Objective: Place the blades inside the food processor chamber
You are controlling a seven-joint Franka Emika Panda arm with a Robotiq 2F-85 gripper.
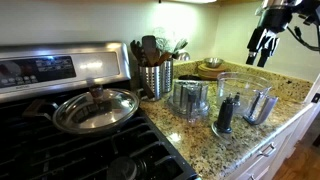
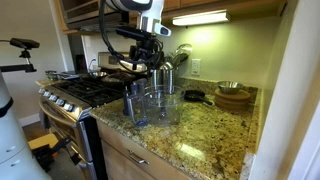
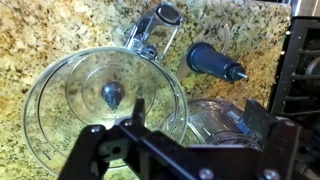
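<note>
The dark blade piece (image 1: 225,115) stands on the granite counter beside the clear food processor chamber (image 1: 245,95). In the wrist view the blade piece (image 3: 213,60) lies to the right of the chamber (image 3: 100,100), which is empty apart from its central post. My gripper (image 1: 262,42) hangs high above the counter, apart from all the parts. It is open and empty. In the wrist view its fingers (image 3: 205,125) frame a second clear part (image 3: 228,120). The gripper (image 2: 148,48) and the chamber (image 2: 165,108) also show in an exterior view.
A stove (image 1: 60,140) with a lidded pan (image 1: 95,108) is beside the counter. A metal utensil holder (image 1: 155,78) stands at the back. A clear lid part (image 1: 190,97) sits near the stove. Round wooden boards (image 2: 232,96) are at the counter's far end.
</note>
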